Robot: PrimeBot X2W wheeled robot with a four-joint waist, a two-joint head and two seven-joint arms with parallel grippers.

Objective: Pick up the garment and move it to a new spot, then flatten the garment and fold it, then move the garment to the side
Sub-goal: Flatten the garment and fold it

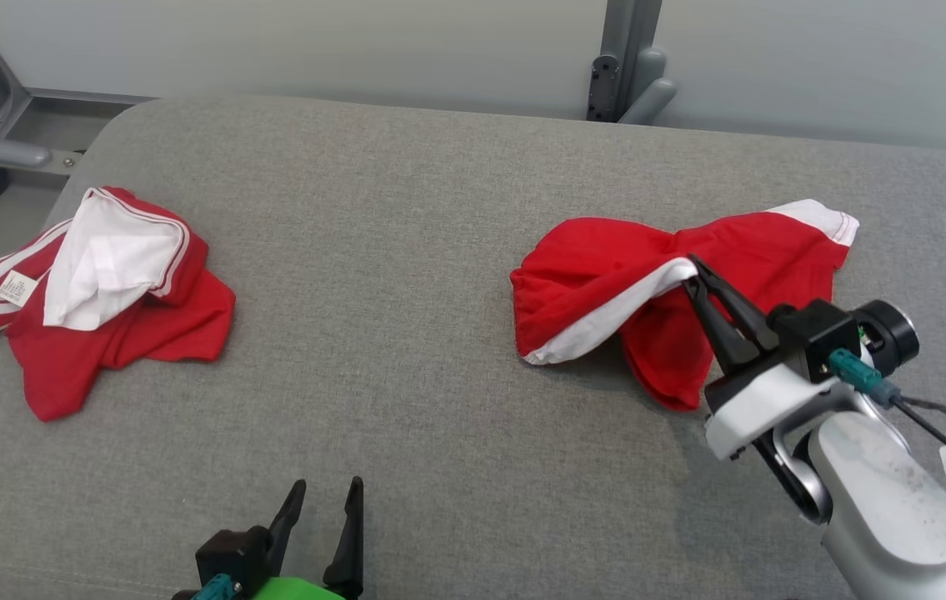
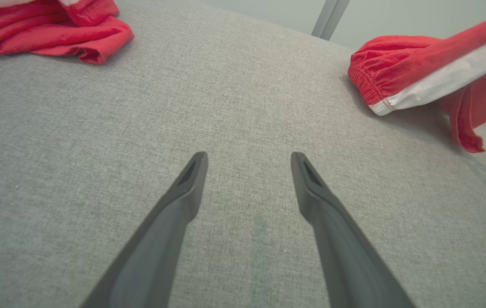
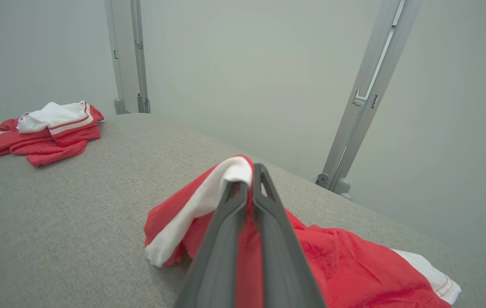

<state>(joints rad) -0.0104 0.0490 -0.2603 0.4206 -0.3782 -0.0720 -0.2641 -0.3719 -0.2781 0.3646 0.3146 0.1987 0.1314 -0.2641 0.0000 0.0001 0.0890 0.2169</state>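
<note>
One grey fabric-covered counter [image 1: 439,208] spans the scene. Toward its right lies the garment [image 1: 589,275], red with a white band, bunched and drawn up at its middle. By the left edge lies a second garment [image 1: 131,325], crumpled, red and white, well apart from the first. The right pincer [image 1: 693,271] is clenched on the garment's white band. The left pincer [image 1: 327,485] hangs released above the counter's near edge, well apart from both garments.
</note>
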